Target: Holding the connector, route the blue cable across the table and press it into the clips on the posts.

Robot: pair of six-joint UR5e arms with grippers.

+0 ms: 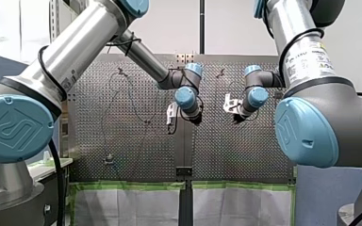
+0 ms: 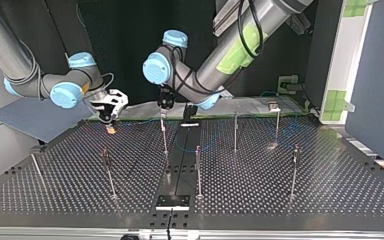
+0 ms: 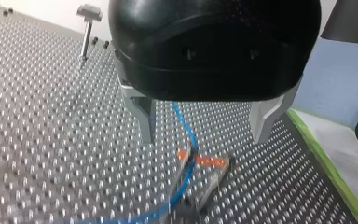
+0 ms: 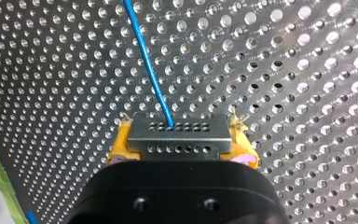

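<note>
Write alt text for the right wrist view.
My right gripper clamps a grey connector with two rows of small holes between its yellow pads. A blue cable leaves the connector and runs ahead over the perforated table.

Connector point(image 4: 177, 136) between jaws of my right gripper point(image 4: 182, 150), cable point(image 4: 149, 70) ahead

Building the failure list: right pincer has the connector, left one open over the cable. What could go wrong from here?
1. My left pincer is open, the blue cable loose between its fingers; closing off-centre could miss it or catch the orange-marked part beside it.
2. My right pincer grips only the connector; a hard pull might strain the cable where it leaves it.
3. My left pincer hangs close to a thin post; a swing could knock it.
</note>
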